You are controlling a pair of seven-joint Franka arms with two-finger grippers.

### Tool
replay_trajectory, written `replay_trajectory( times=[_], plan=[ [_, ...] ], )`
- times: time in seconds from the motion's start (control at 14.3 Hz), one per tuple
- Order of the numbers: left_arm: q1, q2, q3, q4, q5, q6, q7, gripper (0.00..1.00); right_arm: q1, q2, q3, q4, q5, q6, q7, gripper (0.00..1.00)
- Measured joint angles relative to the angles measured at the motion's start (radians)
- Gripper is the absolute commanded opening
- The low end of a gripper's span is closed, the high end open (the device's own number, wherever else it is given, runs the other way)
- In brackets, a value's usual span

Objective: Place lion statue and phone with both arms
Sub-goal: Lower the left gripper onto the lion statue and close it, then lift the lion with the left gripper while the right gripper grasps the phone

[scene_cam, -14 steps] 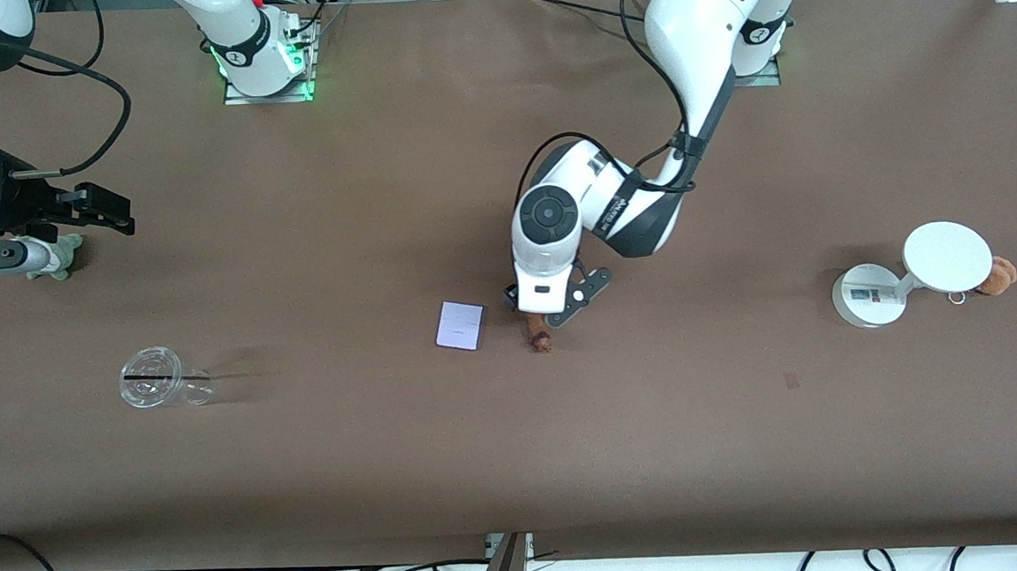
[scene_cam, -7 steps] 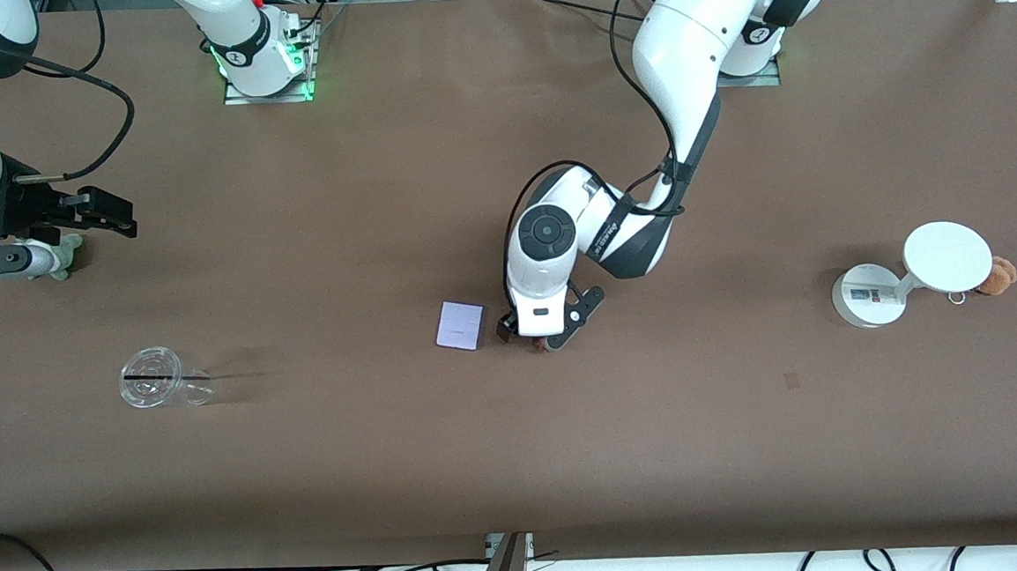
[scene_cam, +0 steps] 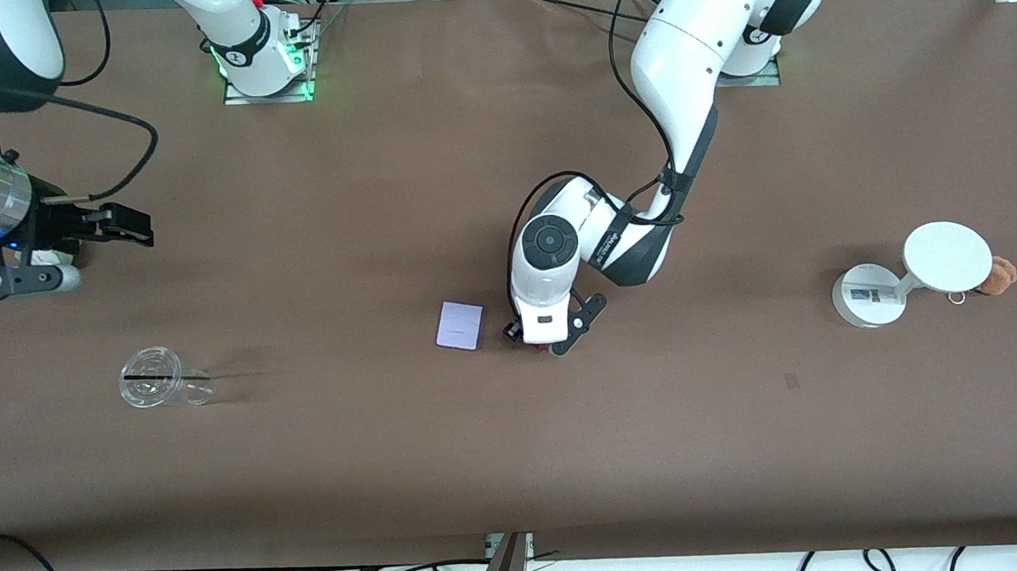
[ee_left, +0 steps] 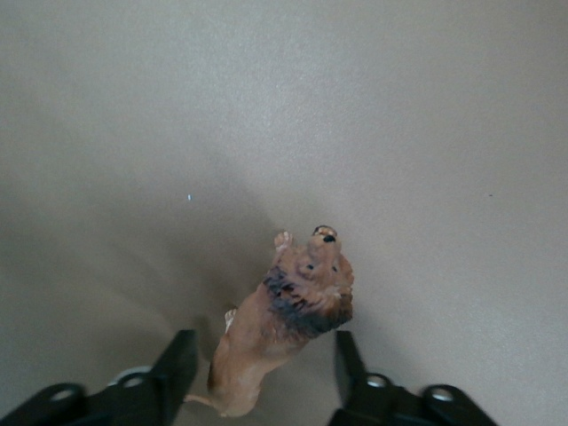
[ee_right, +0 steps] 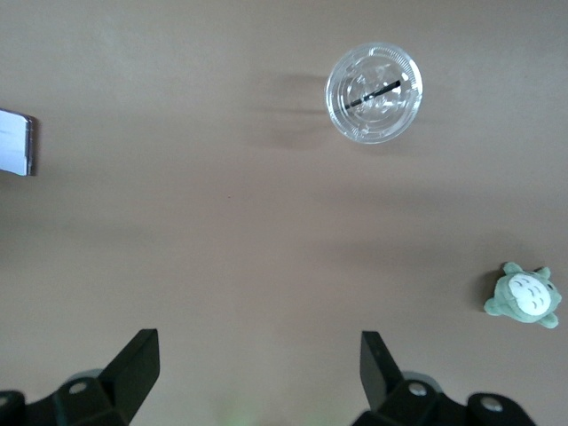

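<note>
The lion statue (ee_left: 284, 333) lies on the brown table near its middle. My left gripper (ee_left: 264, 359) is open and low over it, with one black finger (ee_left: 177, 364) on each side of the lion's body. In the front view the left gripper (scene_cam: 549, 338) covers nearly all of the lion. The phone (scene_cam: 461, 325) lies flat beside it, toward the right arm's end, and its edge shows in the right wrist view (ee_right: 16, 142). My right gripper (ee_right: 262, 355) is open and empty, up over the right arm's end of the table (scene_cam: 56, 256).
A clear cup (scene_cam: 157, 388) with a dark straw stands toward the right arm's end, nearer the front camera. A grey-green plush toy (ee_right: 524, 297) lies below the right gripper. A white round-topped stand (scene_cam: 910, 274) and a tan plush toy (scene_cam: 1000, 275) are at the left arm's end.
My left gripper has come down over the lion, which now sits between its fingers. My right gripper has drifted a little toward the table's middle and now hides the grey-green plush in the front view.
</note>
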State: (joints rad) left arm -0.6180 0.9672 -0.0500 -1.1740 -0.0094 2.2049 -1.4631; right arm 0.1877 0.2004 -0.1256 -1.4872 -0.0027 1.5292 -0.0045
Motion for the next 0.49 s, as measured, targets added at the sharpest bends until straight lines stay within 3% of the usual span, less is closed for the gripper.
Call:
replay_trajectory(
  times=[0.21, 0.49],
  plan=[
    [0.001, 0.001, 0.002, 0.0, 0.001, -0.002, 0.023, 0.0, 0.001, 0.034, 0.004, 0.0, 0.007, -0.003, -0.009, 1.0],
    [0.001, 0.0, 0.003, 0.001, 0.031, -0.006, 0.055, 0.0, 0.036, 0.063, 0.008, 0.001, 0.099, 0.005, 0.039, 1.0]
  ],
)
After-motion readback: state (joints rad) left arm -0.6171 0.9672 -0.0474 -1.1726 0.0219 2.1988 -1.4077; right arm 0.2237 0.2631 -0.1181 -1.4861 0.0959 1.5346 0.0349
